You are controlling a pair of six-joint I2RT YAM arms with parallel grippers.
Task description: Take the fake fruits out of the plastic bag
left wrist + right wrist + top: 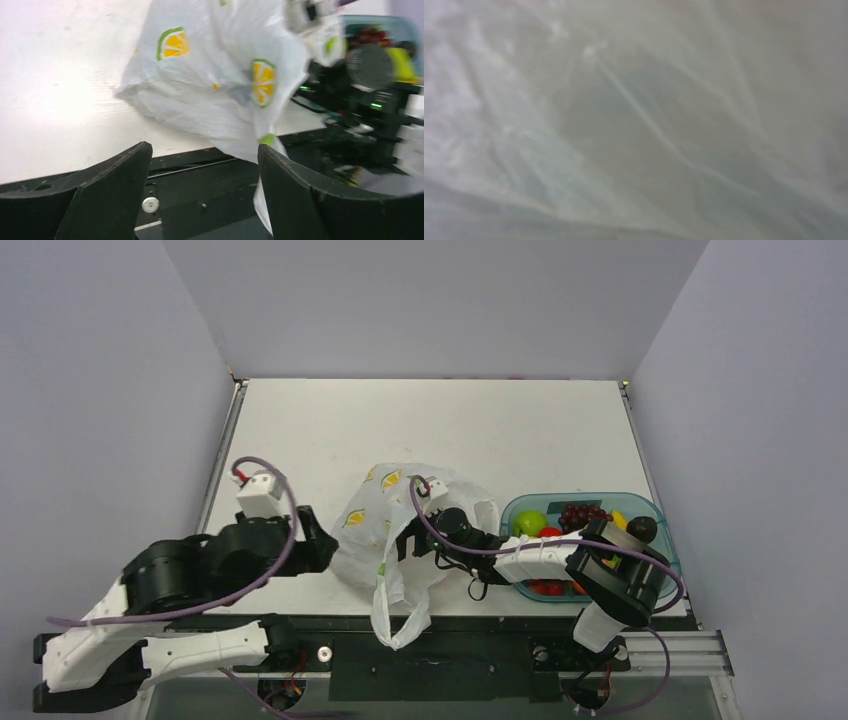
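Note:
The plastic bag, white with lemon-slice prints, lies crumpled near the table's front edge, one handle hanging over it. It also shows in the left wrist view. My right gripper is pushed into the bag's right side, its fingers hidden by plastic. The right wrist view shows only white bag film. My left gripper sits just left of the bag; in its wrist view it is open and empty. A green apple, purple grapes and red strawberries lie in the tray.
A teal see-through tray stands at the right front, partly covered by my right arm. A black and metal rail runs along the front edge. Grey walls close in the table on three sides.

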